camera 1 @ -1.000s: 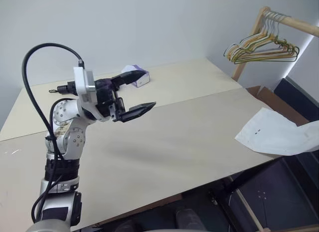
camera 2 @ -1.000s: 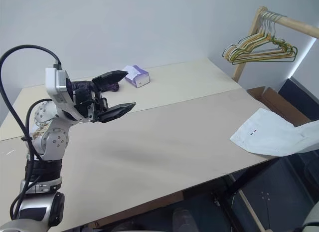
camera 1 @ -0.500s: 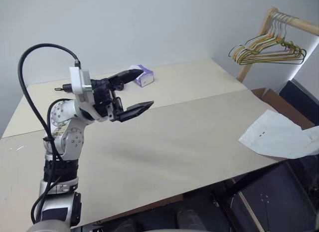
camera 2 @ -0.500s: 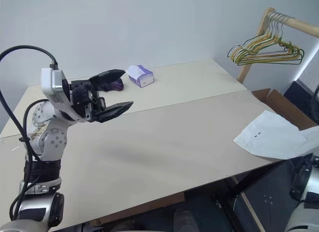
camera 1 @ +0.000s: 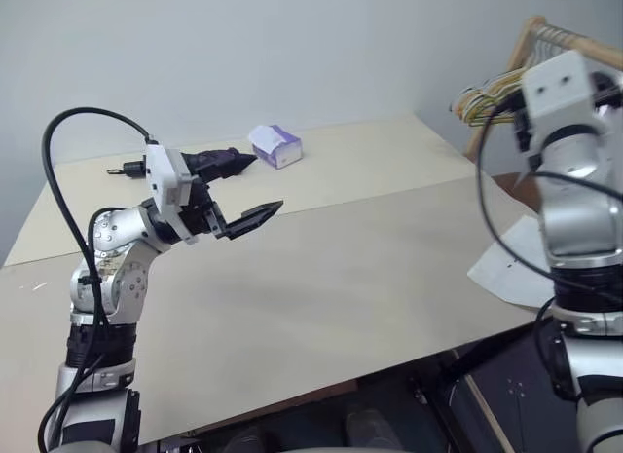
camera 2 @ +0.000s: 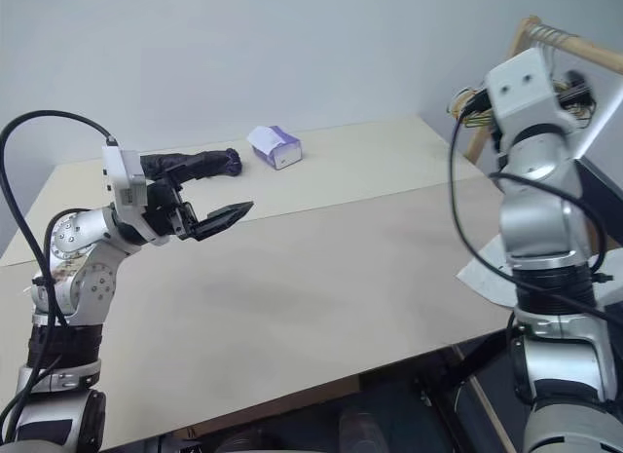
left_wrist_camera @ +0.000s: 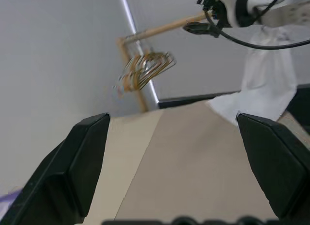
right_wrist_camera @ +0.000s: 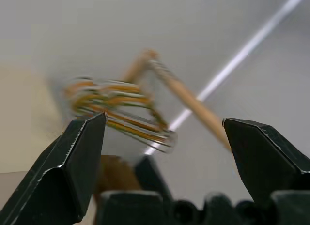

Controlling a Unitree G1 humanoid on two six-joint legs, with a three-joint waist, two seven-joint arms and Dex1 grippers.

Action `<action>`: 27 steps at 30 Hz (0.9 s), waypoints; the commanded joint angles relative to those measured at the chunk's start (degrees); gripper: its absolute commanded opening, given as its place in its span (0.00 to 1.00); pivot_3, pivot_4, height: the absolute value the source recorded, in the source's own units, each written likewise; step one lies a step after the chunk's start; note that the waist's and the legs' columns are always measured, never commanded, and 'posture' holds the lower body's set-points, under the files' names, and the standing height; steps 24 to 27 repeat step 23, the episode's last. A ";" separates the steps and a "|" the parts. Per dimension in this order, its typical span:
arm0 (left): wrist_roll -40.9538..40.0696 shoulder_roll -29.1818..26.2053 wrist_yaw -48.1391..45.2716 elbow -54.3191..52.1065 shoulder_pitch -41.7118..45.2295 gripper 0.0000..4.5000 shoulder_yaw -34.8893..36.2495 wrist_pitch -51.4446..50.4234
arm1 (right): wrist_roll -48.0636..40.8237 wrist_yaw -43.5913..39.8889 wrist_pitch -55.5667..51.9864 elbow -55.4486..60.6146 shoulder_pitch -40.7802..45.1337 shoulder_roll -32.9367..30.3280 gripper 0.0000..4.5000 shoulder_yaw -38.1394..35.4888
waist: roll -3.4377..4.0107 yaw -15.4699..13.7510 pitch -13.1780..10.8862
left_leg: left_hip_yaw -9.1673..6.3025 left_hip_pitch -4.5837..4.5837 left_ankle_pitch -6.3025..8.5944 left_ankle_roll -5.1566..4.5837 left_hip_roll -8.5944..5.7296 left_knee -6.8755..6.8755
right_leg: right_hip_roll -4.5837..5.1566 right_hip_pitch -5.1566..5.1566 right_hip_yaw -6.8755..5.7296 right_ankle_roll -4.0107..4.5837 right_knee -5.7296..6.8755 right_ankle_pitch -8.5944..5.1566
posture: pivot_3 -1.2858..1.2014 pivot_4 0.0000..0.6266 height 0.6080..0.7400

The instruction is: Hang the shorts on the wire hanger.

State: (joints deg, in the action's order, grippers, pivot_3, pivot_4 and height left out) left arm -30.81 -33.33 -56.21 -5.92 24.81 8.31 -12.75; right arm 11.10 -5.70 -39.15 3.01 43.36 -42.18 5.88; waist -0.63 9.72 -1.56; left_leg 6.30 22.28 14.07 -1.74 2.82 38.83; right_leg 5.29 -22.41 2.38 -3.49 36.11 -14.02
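Both grippers are spread wide with nothing in them. Left gripper [camera 1: 237, 190] hovers over the far left of the table [camera 1: 321, 278], near the tissue box [camera 1: 274, 145]. Right gripper [right_wrist_camera: 164, 157] is up at the far right, aimed at the bunch of hangers [right_wrist_camera: 121, 111] on the wooden rail [right_wrist_camera: 186, 97]. White shorts [left_wrist_camera: 264, 75] hang off the table's right edge. Can pick out the wire hangers.

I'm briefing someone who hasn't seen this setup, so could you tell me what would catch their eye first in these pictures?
The left gripper hangs open and empty above the left part of the bare table, and the right gripper, also open, faces the hangers on the wooden rail past the table's far right corner. The white shorts lie at the table's right edge, partly hidden behind the right arm, and a tissue box sits at the far side.
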 commanded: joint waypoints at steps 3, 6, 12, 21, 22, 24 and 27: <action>0.64 -2.92 3.09 -5.13 -6.26 1.00 3.49 -1.48 | -3.78 -16.93 10.29 5.69 -4.02 -1.52 0.99 4.64 | -0.12 -2.50 -0.07 | 0.04 0.07 0.01 -0.01 0.01 -0.06 | 0.00 -0.12 -0.02 0.01 -0.04 0.00 | 0.54 0.00 1.00; 0.60 -3.08 5.12 -7.92 -10.71 1.00 4.30 -2.28 | -6.20 -24.35 12.73 8.41 -8.46 -1.32 0.99 6.19 | -0.21 -5.13 -0.12 | 0.07 0.06 0.03 -0.01 0.03 -0.10 | 0.00 -0.14 -0.05 0.05 -0.04 -0.02 | 0.56 0.00 1.00; 2.91 -4.33 6.83 -10.61 -16.26 1.00 3.19 -4.42 | -2.39 -27.88 18.34 8.34 -15.70 -0.15 0.99 11.02 | -0.39 -10.03 -0.15 | 0.21 0.13 0.03 0.01 0.01 -0.08 | 0.05 -0.18 -0.21 0.12 -0.06 -0.04 | 0.58 0.00 1.00; 4.57 -4.02 8.90 -9.67 -16.20 1.00 1.92 -4.96 | 2.57 -27.16 19.25 5.60 -16.39 3.96 0.99 12.27 | -0.46 -12.92 -0.11 | 0.43 0.82 -0.01 0.08 0.01 -0.02 | 0.01 -0.85 -0.34 0.25 -0.02 -0.02 | 0.59 0.00 1.00; 4.90 -4.30 8.85 -9.61 -16.11 1.00 1.64 -5.05 | 2.71 -27.43 19.19 5.65 -16.49 4.09 0.99 12.22 | -0.47 -13.14 -0.11 | 0.42 0.89 -0.01 0.08 0.01 -0.01 | 0.01 -0.89 -0.38 0.25 -0.03 -0.02 | 0.59 0.00 1.00; 5.25 -4.55 8.67 -9.47 -16.05 1.00 1.37 -4.96 | 2.88 -27.56 19.46 5.64 -16.58 4.15 0.99 12.20 | -0.47 -13.14 -0.11 | 0.42 0.92 -0.01 0.08 0.01 -0.01 | 0.01 -0.91 -0.40 0.25 -0.04 -0.02 | 0.59 0.00 1.00; 5.25 -4.55 8.67 -9.47 -16.05 1.00 1.37 -4.96 | 2.88 -27.56 19.46 5.64 -16.58 4.15 0.99 12.20 | -0.47 -13.14 -0.11 | 0.42 0.92 -0.01 0.08 0.01 -0.01 | 0.01 -0.91 -0.40 0.25 -0.04 -0.02 | 0.59 0.00 1.00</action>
